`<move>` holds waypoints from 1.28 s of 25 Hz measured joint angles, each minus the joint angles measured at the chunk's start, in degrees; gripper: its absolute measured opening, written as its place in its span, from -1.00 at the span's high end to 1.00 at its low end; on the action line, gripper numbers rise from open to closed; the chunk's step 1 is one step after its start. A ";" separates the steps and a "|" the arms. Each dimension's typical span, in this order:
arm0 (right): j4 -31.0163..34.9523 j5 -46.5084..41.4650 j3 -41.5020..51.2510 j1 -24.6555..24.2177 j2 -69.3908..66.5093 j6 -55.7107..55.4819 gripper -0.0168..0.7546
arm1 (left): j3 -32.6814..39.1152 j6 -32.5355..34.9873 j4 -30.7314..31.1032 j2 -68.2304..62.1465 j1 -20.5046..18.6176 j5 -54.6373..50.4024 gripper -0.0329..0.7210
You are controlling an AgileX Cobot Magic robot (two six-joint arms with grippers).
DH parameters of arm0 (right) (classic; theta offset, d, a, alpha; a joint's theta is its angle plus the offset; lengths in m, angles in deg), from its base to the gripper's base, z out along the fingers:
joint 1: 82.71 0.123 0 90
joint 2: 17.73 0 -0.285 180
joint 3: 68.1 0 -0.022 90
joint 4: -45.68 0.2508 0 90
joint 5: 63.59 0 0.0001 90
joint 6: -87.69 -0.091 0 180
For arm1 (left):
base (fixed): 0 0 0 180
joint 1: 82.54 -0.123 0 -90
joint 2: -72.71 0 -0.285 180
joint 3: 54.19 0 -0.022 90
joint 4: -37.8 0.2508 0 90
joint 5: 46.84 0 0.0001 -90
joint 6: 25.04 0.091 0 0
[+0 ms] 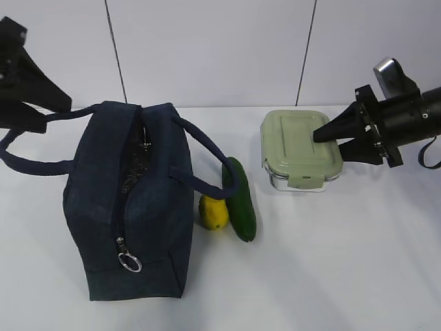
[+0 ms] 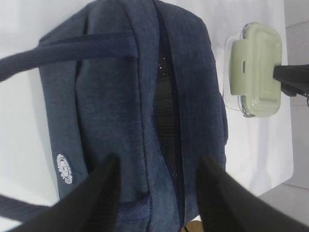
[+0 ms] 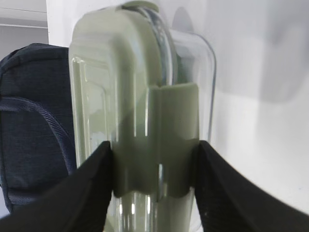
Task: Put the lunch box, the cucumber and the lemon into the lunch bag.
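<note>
Between the right gripper's (image 3: pixel 154 183) fingers (image 3: pixel 91 193) sits the lunch box (image 3: pixel 140 111), filling the gap. Between the left gripper's (image 2: pixel 157 193) fingers (image 2: pixel 104 193) lies the lunch bag's (image 2: pixel 116 96) narrow zipper slit (image 2: pixel 166 111), with a strap handle (image 2: pixel 72 52) crossing beyond them.

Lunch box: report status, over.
Right gripper clamped on lunch box edge, box above table. Left gripper open over bag. Zipper partly open. Lemon, cucumber beside bag.
</note>
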State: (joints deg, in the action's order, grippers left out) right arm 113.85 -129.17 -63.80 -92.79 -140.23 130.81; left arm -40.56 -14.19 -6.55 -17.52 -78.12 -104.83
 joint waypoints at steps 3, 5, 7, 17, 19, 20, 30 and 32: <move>0.00 0.00 0.00 0.00 0.69 0.00 0.01 | 0.00 0.27 0.55 -1.71 2.21 0.00 0.15; 0.00 -0.24 -0.27 0.00 1.06 -0.18 0.01 | 0.00 0.36 1.89 -2.20 3.14 0.00 0.19; 0.00 -0.24 -0.88 0.00 1.15 -0.57 0.01 | 0.00 0.50 3.30 -2.23 3.37 -0.25 0.20; -0.48 -0.49 -2.40 3.26 2.57 -1.16 0.01 | -0.10 0.54 5.02 -4.54 3.53 -0.23 -0.07; -0.74 -0.60 -2.49 3.80 2.67 -1.69 0.01 | -0.10 0.54 4.32 -5.50 3.53 0.08 -0.14; -0.84 -0.70 -2.49 3.92 2.79 -1.94 0.01 | -0.10 0.63 4.25 -5.80 3.53 0.33 -0.15; -0.77 -1.01 -2.98 4.02 3.15 -3.00 0.01 | -0.10 0.80 1.57 -9.11 4.01 1.42 -0.18; -0.77 -1.01 -2.98 4.02 3.15 -3.11 0.01 | -0.10 0.89 1.57 -10.06 4.51 1.76 -0.18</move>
State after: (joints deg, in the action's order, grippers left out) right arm 113.08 -130.18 -66.77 -88.77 -137.09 127.70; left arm -40.66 -13.30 -4.98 -27.58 -73.61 -103.08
